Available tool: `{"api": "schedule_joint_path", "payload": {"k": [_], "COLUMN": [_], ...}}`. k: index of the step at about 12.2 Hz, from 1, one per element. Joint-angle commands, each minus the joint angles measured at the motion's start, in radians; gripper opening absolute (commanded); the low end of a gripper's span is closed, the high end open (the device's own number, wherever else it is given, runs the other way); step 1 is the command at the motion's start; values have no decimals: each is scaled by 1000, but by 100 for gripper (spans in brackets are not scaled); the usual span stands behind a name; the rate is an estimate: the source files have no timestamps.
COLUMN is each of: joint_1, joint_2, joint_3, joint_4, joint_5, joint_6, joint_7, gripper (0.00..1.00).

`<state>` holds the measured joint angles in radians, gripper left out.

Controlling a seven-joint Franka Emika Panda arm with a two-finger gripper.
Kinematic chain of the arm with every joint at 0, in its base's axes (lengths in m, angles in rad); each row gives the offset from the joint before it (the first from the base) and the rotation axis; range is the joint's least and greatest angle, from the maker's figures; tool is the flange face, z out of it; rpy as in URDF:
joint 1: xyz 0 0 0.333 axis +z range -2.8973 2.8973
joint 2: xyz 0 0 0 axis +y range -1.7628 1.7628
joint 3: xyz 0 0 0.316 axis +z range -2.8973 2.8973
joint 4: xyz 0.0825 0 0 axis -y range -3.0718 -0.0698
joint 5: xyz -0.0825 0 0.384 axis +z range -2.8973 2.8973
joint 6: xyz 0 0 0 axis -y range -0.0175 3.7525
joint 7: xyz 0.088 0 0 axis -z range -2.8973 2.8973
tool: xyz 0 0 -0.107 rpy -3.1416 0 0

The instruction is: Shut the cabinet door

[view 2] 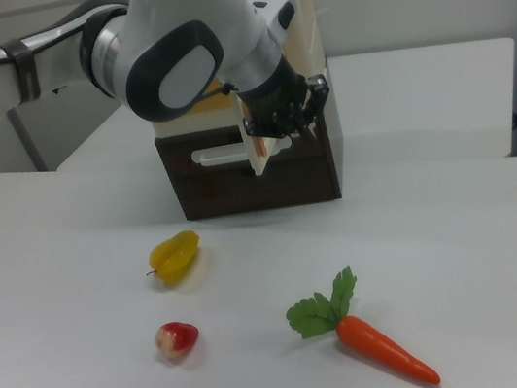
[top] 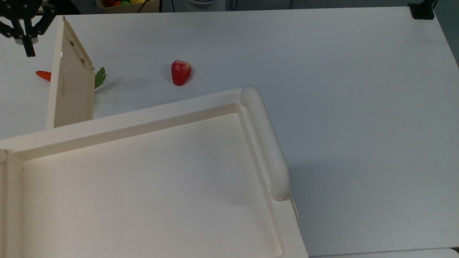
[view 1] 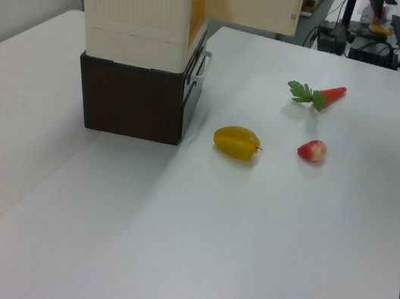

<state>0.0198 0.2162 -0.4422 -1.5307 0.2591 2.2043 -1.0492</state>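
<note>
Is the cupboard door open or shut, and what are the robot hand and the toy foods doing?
cabinet door: open, swung out from the cabinet.
gripper: shut, empty, apart from the door.
carrot: lying on the table.
yellow fruit: lying on the table.
red fruit: lying on the table.
</note>
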Motion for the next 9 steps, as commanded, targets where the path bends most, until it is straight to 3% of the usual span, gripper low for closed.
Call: {"api": "schedule_joint_path", "payload": {"k": [1,7,9], "joint_1": [25,92,117], "joint_2": [-8,-9,-5], "joint_3": [-4,42,42], "joint_4": [-17,-17,-17], "joint_5": [106,132,185], "joint_6": [26,-92,-89], "joint_7": [-110,-104,-107], "gripper": [0,0,0]}}
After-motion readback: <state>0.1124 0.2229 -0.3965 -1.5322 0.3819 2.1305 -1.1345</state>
